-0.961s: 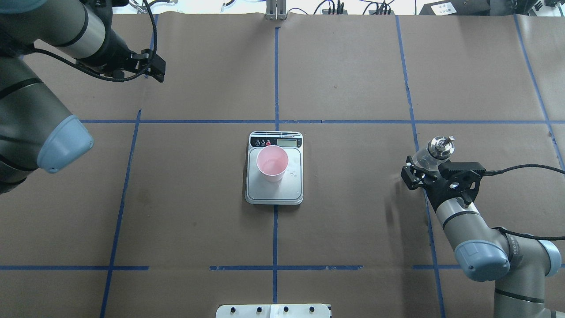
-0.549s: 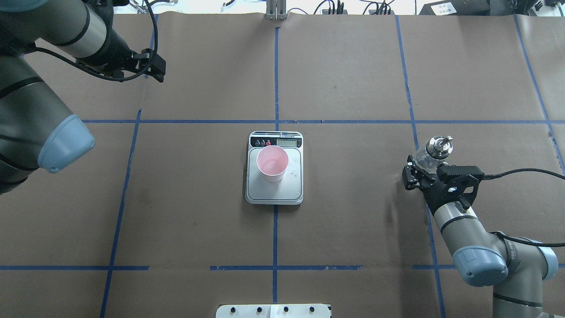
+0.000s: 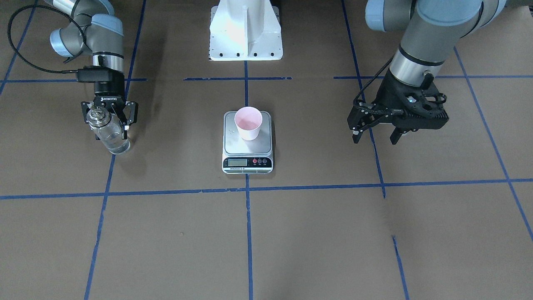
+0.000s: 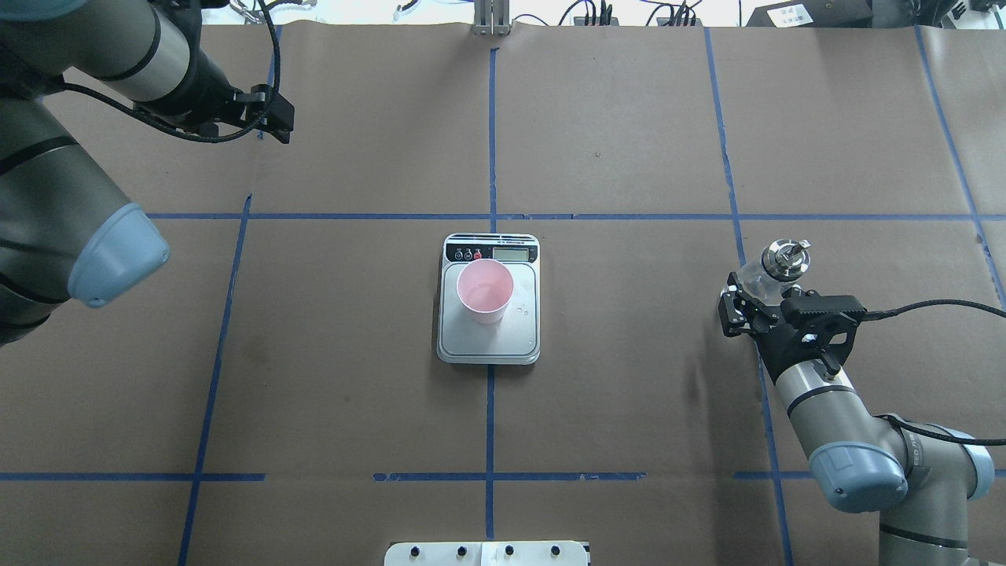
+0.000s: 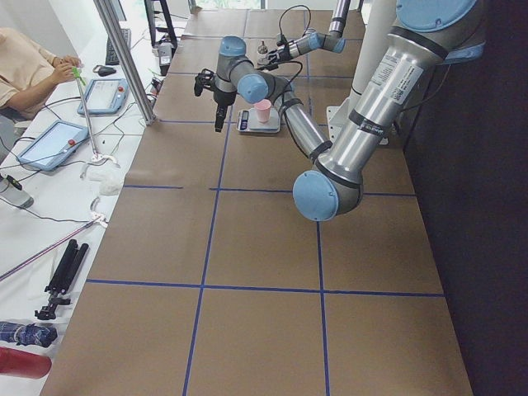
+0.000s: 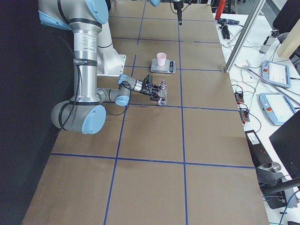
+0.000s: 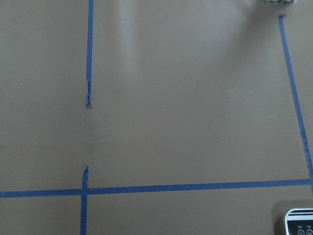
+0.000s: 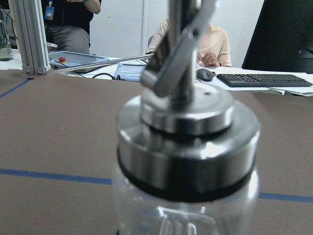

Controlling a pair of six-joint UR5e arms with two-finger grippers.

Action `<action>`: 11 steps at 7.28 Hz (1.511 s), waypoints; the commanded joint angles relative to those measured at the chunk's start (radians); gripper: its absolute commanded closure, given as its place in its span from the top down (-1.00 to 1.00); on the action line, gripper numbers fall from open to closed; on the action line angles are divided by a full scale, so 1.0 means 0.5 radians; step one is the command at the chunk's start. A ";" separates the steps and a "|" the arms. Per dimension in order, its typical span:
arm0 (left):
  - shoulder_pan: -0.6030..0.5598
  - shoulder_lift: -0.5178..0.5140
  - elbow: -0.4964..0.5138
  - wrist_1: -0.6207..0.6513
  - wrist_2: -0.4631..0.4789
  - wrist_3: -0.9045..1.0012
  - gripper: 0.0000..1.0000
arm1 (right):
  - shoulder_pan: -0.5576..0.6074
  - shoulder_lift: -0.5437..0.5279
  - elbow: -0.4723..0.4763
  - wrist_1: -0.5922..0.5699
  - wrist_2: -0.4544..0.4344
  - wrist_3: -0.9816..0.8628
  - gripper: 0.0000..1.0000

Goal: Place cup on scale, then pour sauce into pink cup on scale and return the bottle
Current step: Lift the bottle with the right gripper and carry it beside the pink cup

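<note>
The pink cup (image 4: 485, 291) stands upright on the scale (image 4: 487, 344) at the table's middle; it also shows in the front view (image 3: 248, 123) on the scale's plate (image 3: 245, 148). Its pink bottom has a wet sheen. My right gripper (image 4: 756, 303) is shut on the clear glass bottle (image 4: 774, 263), which stands nearly upright at the table's right with its base at the paper (image 3: 109, 133). Its metal collar fills the right wrist view (image 8: 186, 147). My left gripper (image 4: 271, 126) is open and empty at the far left, well above the table (image 3: 374, 135).
Blue tape lines cross the brown paper. The white robot base plate (image 3: 245, 29) sits at the near edge. A few droplets lie on the scale plate (image 4: 523, 309). Beyond the far edge are an aluminium post (image 6: 243, 33), tablets and seated people (image 5: 33, 66).
My right gripper has closed on the bottle. The left arm has stayed still. The cup and scale have not moved.
</note>
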 commanded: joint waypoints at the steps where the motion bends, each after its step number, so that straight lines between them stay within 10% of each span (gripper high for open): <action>1: -0.009 0.024 -0.041 -0.001 0.000 0.012 0.83 | -0.005 0.094 0.090 -0.138 -0.030 -0.199 -1.00; 6: -0.022 0.135 -0.078 -0.013 0.000 0.180 0.83 | -0.051 0.664 0.360 -1.308 -0.021 -0.347 -1.00; 11: -0.086 0.205 -0.072 -0.072 -0.012 0.496 0.87 | -0.192 0.944 0.302 -1.611 -0.027 -0.423 -1.00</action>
